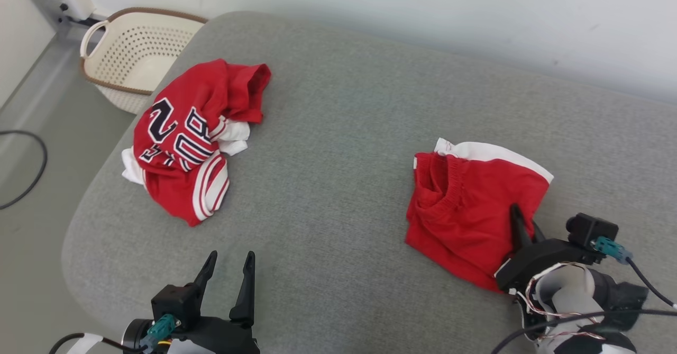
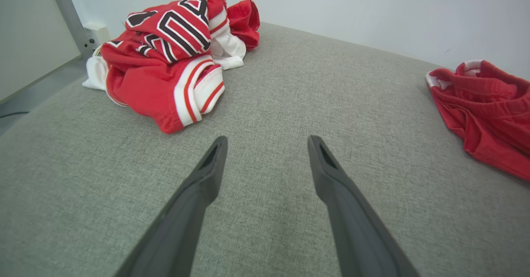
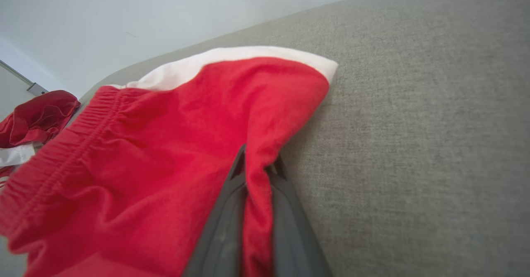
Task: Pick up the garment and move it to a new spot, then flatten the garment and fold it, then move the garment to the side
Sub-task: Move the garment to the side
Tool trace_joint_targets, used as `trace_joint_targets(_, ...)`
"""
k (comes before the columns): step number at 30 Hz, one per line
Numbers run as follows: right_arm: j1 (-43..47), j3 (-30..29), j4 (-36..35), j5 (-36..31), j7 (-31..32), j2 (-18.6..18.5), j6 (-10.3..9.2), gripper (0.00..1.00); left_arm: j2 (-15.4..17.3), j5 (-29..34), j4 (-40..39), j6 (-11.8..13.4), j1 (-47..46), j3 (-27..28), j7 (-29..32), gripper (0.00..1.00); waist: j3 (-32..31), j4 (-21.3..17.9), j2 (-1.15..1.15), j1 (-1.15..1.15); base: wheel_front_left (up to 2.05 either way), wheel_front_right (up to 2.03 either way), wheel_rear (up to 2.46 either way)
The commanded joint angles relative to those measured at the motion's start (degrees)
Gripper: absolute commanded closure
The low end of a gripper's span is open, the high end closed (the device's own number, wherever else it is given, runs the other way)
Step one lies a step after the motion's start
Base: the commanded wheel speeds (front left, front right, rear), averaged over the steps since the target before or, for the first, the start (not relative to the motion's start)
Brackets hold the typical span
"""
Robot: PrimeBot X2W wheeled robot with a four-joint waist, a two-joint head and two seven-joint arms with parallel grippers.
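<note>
Far left, the basket [image 1: 135,52] sat off the edge of the cushion [image 1: 338,147], with the jersey [image 1: 182,137] bunched near it. Our left hand [image 1: 231,256] hovered, spread wide with nothing in it. Over on the right lay the shorts [image 1: 465,206], and our right hand [image 1: 523,219] was pinched shut on a fold near their right edge. Best bet, we figured: lift slow and straight up so the thin pinch wouldn't slip, then carry toward the open middle. The right wrist view showed cloth squeezed between the fingers [image 3: 223,227]; the head view hid that but gave us the whole layout.
</note>
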Motion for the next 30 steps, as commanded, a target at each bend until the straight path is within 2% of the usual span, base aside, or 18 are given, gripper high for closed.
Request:
trace_joint_targets(1, 1.5, -0.8, -1.4, -0.7, 0.0, -0.8, 0.03, 1.00, 0.0, 0.6, -0.3, 0.0, 0.7, 0.2, -0.1, 0.00, -1.1, -1.4, 0.00, 0.00, 0.00, 0.00, 0.00)
trace_joint_targets(6, 2.8, -1.2, -3.0, -2.3, 0.0, -0.7, 0.03, 1.00, 0.0, 1.1, -0.4, -0.5, 1.6, 0.6, -0.1, 0.00, -2.7, -4.2, 0.00, 0.00, 0.00, 0.00, 0.00)
trace_joint_targets(14, 4.4, -2.5, -4.2, -3.4, 0.0, -0.1, 0.04, 1.00, 0.1, 2.0, -1.1, -0.8, 1.4, -0.3, -0.1, 0.00, -4.1, -11.9, 0.00, 0.00, 0.00, 0.00, 0.00)
trace_joint_targets(30, 6.7, -1.3, -4.2, -2.9, 0.0, 1.0, 0.03, 1.00, 0.0, 4.4, -1.6, -2.0, 2.2, 0.7, -0.1, 0.00, -5.1, -32.6, 0.00, 0.00, 0.00, 0.00, 0.00)
